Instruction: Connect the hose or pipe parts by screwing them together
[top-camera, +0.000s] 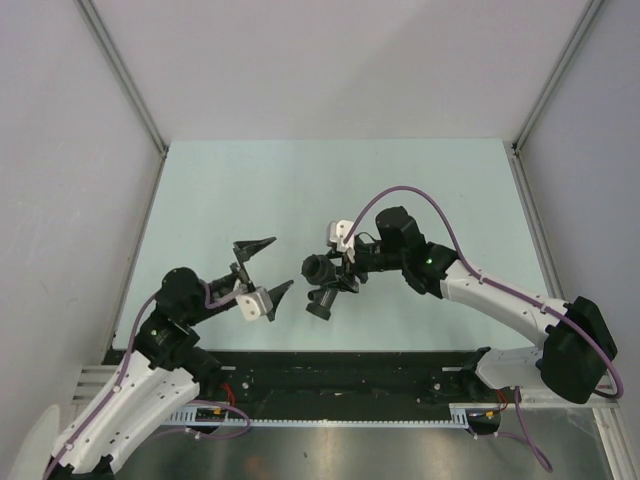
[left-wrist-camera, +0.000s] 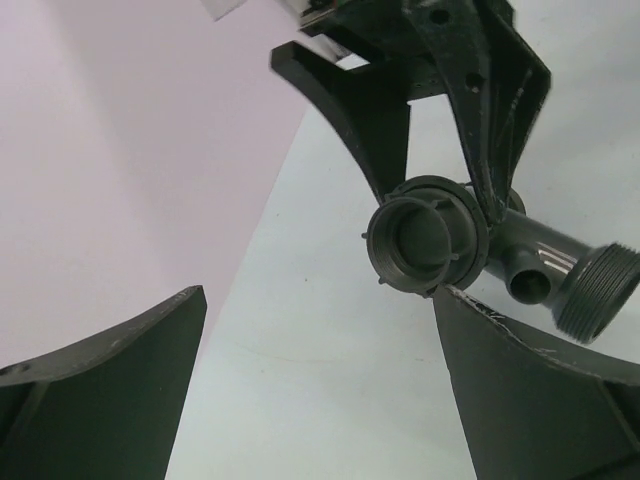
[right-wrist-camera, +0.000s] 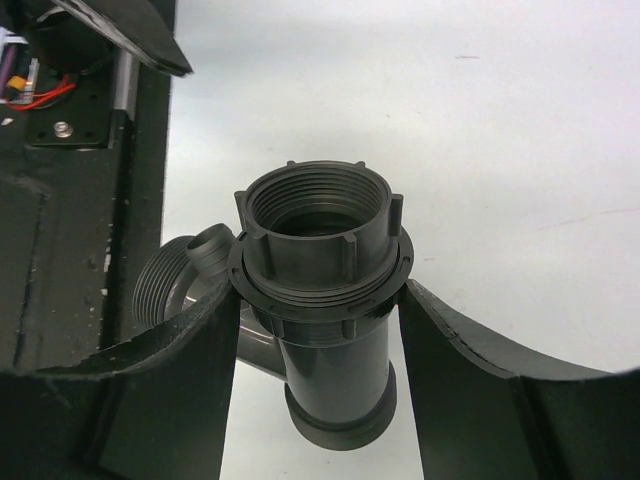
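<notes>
Wide apart and empty, the left gripper (left-wrist-camera: 320, 300) has the Y-branched fitting (left-wrist-camera: 520, 250) straight ahead, just beyond its fingertips. The fitting's collared mouth (left-wrist-camera: 428, 235) is turned mostly upward and tipped somewhat toward it, so the main tube's long axis runs steeply across the line between the two arms. Behind the fitting, the right gripper (right-wrist-camera: 320, 295) is clamped on the tube just under that collar and seems to hold it clear of the table (top-camera: 330, 180), with the side branch angling toward the near edge.
</notes>
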